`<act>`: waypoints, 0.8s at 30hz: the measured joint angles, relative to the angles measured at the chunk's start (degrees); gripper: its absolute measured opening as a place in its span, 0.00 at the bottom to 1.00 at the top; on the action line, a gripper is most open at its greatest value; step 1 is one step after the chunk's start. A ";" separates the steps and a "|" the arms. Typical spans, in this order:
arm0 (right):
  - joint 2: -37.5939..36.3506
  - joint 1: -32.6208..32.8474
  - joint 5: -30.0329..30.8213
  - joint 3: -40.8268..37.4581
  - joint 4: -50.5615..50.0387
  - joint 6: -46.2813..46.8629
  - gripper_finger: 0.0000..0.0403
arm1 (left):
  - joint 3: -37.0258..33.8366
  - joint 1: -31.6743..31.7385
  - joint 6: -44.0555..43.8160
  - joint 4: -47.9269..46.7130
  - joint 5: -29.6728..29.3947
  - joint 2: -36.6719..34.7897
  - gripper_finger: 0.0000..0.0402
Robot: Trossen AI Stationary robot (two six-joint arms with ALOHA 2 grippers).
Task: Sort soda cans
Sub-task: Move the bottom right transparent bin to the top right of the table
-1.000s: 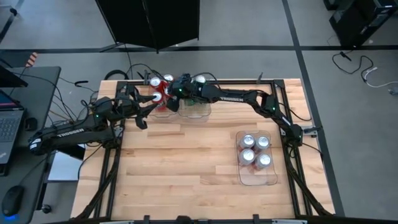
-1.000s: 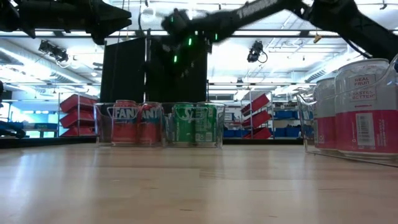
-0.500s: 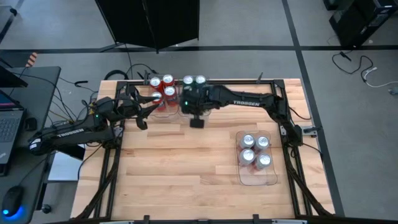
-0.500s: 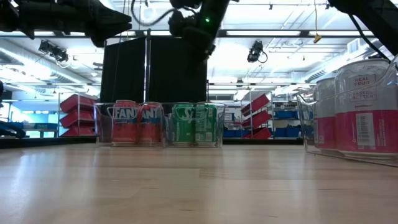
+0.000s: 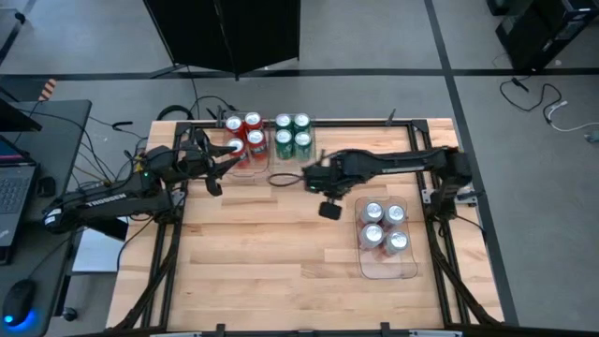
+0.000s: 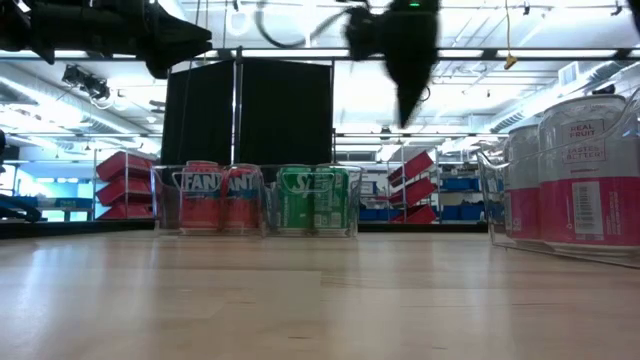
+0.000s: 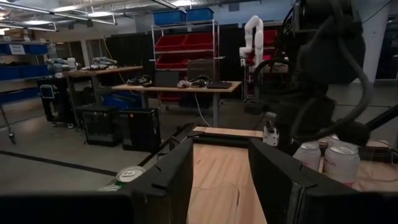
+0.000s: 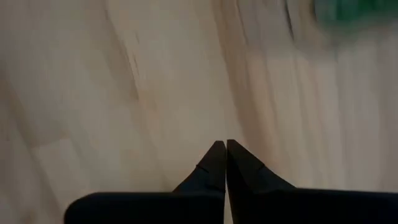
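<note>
Red soda cans (image 5: 242,134) and green soda cans (image 5: 292,133) stand upright side by side in clear trays at the table's far edge. In the low view the red cans (image 6: 218,198) are left of the green cans (image 6: 318,198). Silver-white soda cans (image 5: 384,227) stand in a clear tray on the right. My right gripper (image 5: 305,176) hovers shut over the bare middle of the table, just near of the green cans, its fingers (image 8: 225,146) pointing down and holding nothing. My left gripper (image 5: 227,161) waits open beside the red cans, with nothing between its fingers (image 7: 221,180).
The right tray's near end (image 5: 388,271) holds no cans. Bare wooden table stretches across the near half (image 5: 271,253). A black frame runs round the table's edges. In the low view the silver-white cans (image 6: 575,170) loom close at the right.
My right gripper has drawn back from above the green cans' tray toward the table's near edge and right, out over the bare middle, and has shut. All the green cans now show, standing in their tray.
</note>
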 joint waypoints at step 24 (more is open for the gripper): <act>-16.94 -0.42 -6.99 -30.81 9.19 19.75 0.00 | 0.00 0.00 -0.63 -0.86 0.00 0.00 0.39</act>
